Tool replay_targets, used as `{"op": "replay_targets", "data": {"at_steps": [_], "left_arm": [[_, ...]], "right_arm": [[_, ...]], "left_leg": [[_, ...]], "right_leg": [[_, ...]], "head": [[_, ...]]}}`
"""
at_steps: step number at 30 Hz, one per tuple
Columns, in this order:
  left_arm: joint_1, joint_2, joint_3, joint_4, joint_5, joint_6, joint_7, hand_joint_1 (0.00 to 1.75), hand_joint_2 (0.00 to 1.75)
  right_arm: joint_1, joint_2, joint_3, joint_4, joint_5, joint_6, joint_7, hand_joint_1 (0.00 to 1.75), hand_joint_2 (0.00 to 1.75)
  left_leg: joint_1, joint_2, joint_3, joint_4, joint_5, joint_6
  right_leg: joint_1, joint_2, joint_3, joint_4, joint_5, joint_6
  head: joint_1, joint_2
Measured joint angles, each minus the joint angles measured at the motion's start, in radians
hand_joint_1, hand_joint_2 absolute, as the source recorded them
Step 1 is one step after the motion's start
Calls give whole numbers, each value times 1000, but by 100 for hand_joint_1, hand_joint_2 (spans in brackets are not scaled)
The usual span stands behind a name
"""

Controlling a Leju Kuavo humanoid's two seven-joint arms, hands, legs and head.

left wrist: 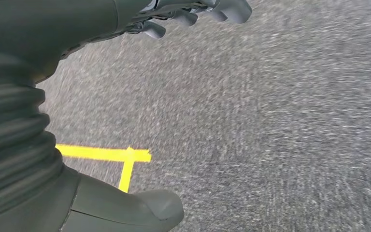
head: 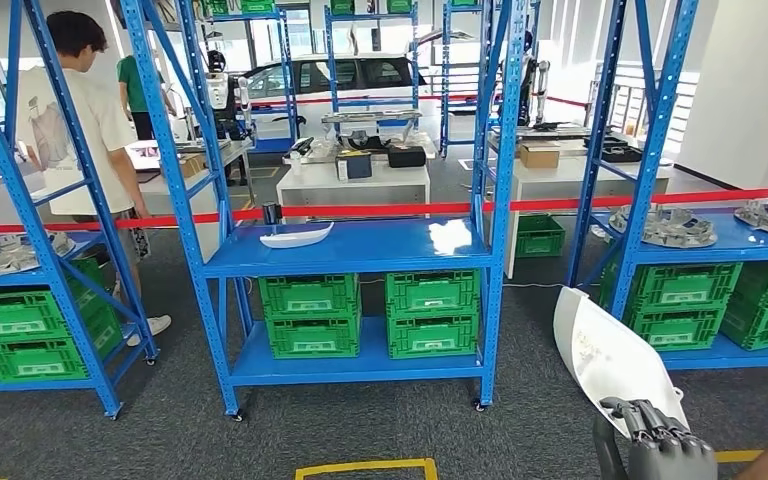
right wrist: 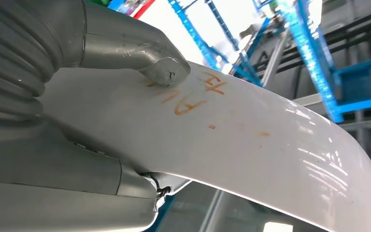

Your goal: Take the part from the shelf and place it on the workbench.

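So the right hand [head: 660,440] is down low at the robot's right side and it's already got the white part [head: 610,360] clamped: the wrist view shows the thick thumb [right wrist: 166,67] pressed onto the glossy curved face, right by some orange scribbled lettering, with the fingers wrapped round the near end. The part's long axis runs up and away from the hand, tilting toward the robot's middle, so most of it sticks out above the grip like a blade. The left hand [left wrist: 193,12] just hangs over grey carpet and a yellow floor marking [left wrist: 121,159], fingers loosely curled, holding nothing as far as I can tell. Further out is the blue shelf [head: 350,250] with another white piece [head: 295,236] lying on it and green crates [head: 370,315] below. Past the red tape [head: 380,210] there's a white workbench [head: 355,185], and a person stands off to the left. My guess: the pick is done, what's left is carrying it over, and that free end could clip a shelf upright on the way.
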Motion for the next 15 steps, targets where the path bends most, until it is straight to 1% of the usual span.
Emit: {"op": "replay_targets", "data": {"at_steps": [1,2,3,4,5,7,8,9,10,11,12,13,14,15], "left_arm": [[0,0,0,0,1,-2,-1,0,175],[0,1,0,0,1,-3,-2,0,175],[-2,1,0,0,1,-4,-3,0,175],[-3,1,0,0,1,-4,-5,0,175],[-3,1,0,0,1,-7,-6,0,175],[0,1,0,0,-1,-16,-8,0,175],[1,1,0,0,-2,-22,-9,0,175],[2,2,0,0,-3,-28,-11,0,175],[1,3,0,-1,-4,-34,-13,0,175],[0,4,0,-1,-4,-40,-15,0,175],[-1,5,0,-1,-4,-47,-16,0,175],[-1,5,0,-1,-4,-54,-17,0,175],[0,5,0,0,-4,-59,-20,0,175],[0,5,0,0,-4,-64,-23,0,175]], "right_arm": [[0,0,0,0,0,0,0,175,175],[-1,0,0,0,0,1,0,175,175],[-3,0,0,0,0,1,0,175,175],[-4,0,0,0,0,1,0,175,175],[-6,0,0,0,0,0,0,175,175],[-9,0,1,0,1,0,-1,175,175],[-11,0,1,0,1,0,0,175,175],[-12,0,1,0,0,-1,-1,175,175],[-14,-1,1,0,1,-2,-1,175,175],[-14,-1,1,0,1,-2,-1,175,175],[-13,-2,1,1,1,-2,-1,175,175],[-11,-2,1,2,0,-2,-1,175,175],[-10,-2,1,2,0,-2,-1,175,175],[-9,-2,1,2,0,-2,-3,175,175]], "left_leg": [[-1,6,35,-54,27,5],[-4,22,77,-127,52,11],[-9,36,113,-192,71,18],[-13,47,137,-237,81,24],[-17,51,146,-258,84,30],[-18,34,143,-262,90,39],[-16,26,143,-267,94,44],[-14,18,144,-272,99,50],[-11,11,146,-277,103,55],[-10,4,144,-278,106,59],[-10,-5,142,-277,107,61],[-10,-14,139,-275,108,62],[-11,-24,136,-273,108,63],[-11,-35,133,-269,109,63]], "right_leg": [[1,-9,1,0,0,0],[2,-19,2,0,0,1],[5,-28,3,1,0,4],[7,-36,3,1,0,9],[9,-44,3,1,1,14],[10,-57,4,-2,3,26],[9,-51,4,0,-1,32],[7,-35,-2,16,-14,38],[5,-12,-17,53,-38,43],[3,14,-42,108,-69,46],[3,29,-74,176,-101,48],[3,37,-103,237,-123,49],[3,39,-120,270,-128,49],[3,41,-119,265,-113,49]], "head": [[0,0],[0,0],[0,0],[0,0],[0,0],[0,0],[1,0],[1,0],[2,0],[2,0],[3,0],[3,0],[3,0],[3,0]]}}
